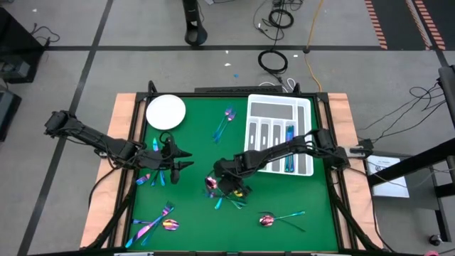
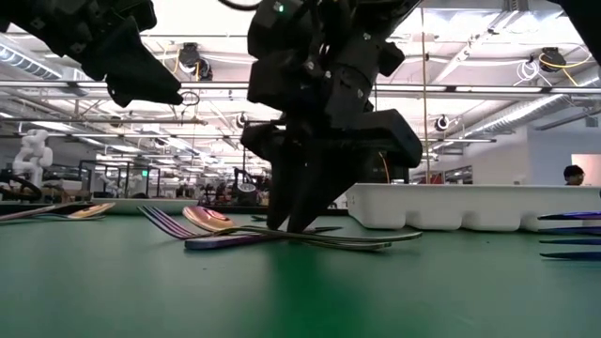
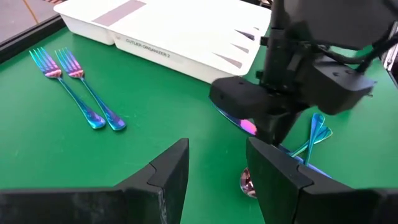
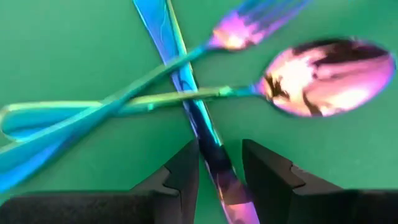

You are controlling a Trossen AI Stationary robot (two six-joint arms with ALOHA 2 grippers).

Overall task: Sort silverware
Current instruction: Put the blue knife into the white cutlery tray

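Observation:
The silverware is iridescent pink, blue and teal. A crossed pile [image 1: 226,190] lies mid-table: a knife [image 4: 214,149], a fork [image 4: 249,25] and a spoon [image 4: 329,68]. My right gripper [image 4: 221,174] is down at the table on this pile [image 2: 300,221], open by a narrow gap, one finger on each side of the knife. My left gripper [image 1: 188,160] hovers open just left of the pile, above the table [image 3: 217,168]. Other pieces lie scattered [image 1: 153,224], [image 1: 277,219], [image 1: 226,122], and some lie in the tray [image 1: 289,142]. My right gripper comes from above, pointing down, with its fingers [image 4: 186,171] across the knife's length [image 4: 217,165]. The knife lies flat on the table, under the fork and the spoon. I cannot tell whether the fingers touch it.
The white compartmented tray [image 1: 281,135] sits right of centre, close behind the right arm. A round white plate [image 1: 166,112] is at the far left corner. Two forks [image 3: 74,87] lie to the left of the tray. Bare green mat shows along the near middle [image 1: 213,227].

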